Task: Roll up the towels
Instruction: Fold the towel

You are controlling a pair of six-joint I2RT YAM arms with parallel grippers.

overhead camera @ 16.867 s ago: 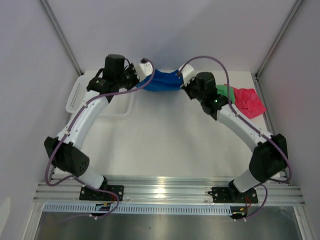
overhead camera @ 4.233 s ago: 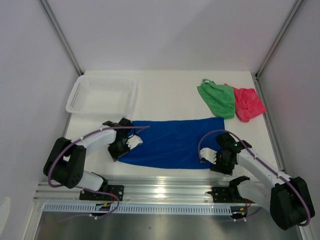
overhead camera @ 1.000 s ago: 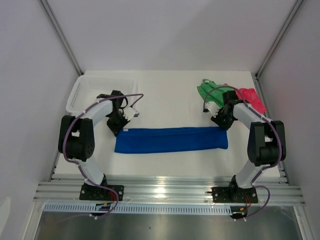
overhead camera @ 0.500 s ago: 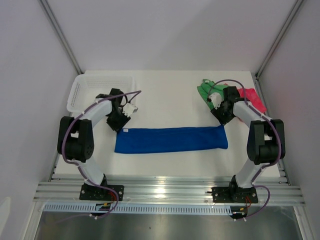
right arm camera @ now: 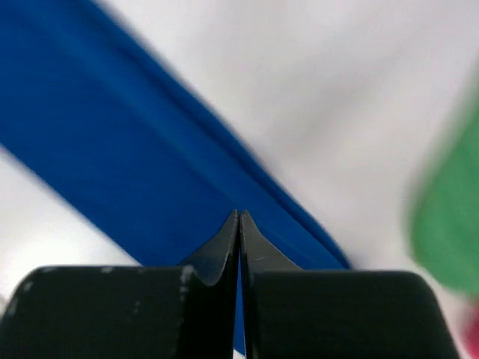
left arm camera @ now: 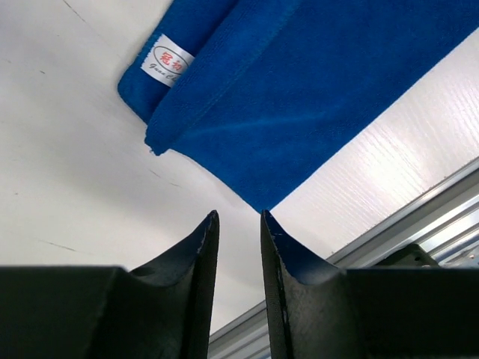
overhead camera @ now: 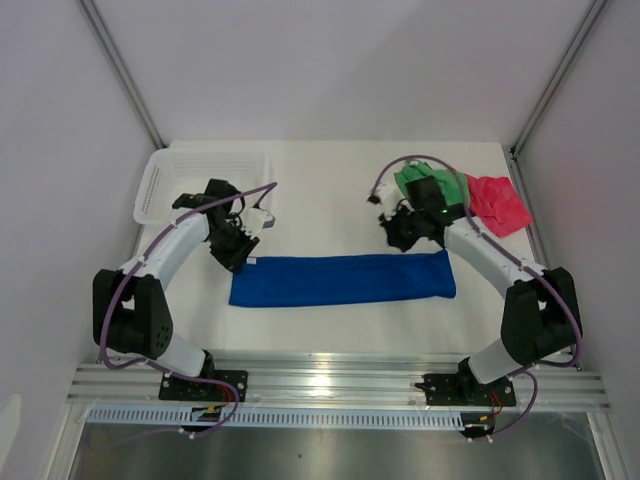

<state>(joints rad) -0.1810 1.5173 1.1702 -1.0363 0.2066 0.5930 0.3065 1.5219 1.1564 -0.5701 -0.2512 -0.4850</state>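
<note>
Counter [overhead camera: 330, 215]: white, with both arms reaching over its middle.

Blue towel [overhead camera: 342, 278]: lies flat on the near half of the counter as a long narrow strip running left to right. Four seconds ago it was a wider sheet, so it has since been folded lengthwise. It has not shifted in the last second. No turn of roll has started at either end.

Basket [overhead camera: 160, 182]: far-left corner, well apart from the strip.

Green towel [overhead camera: 455, 190] and pink towel [overhead camera: 497, 203]: bunched side by side at the far right, partly hidden by the right arm and not flattened.

Right gripper [right arm camera: 239, 215]: a second ago it was by the green towel. It has now swung inward above the far edge of the strip, near its right end. Jaws are clenched together with no cloth between them.

Left gripper [left arm camera: 238, 217]: above the strip's left end, jaws slightly parted and holding nothing.

Judgement: both grippers have let go, so folding looks finished. The next step is rolling the strip from one end. Two towels are still to do.

Tag [left arm camera: 168, 61]: white, sewn at the strip's left corner. It carries red characters over a line of red script, too small to read reliably.
</note>
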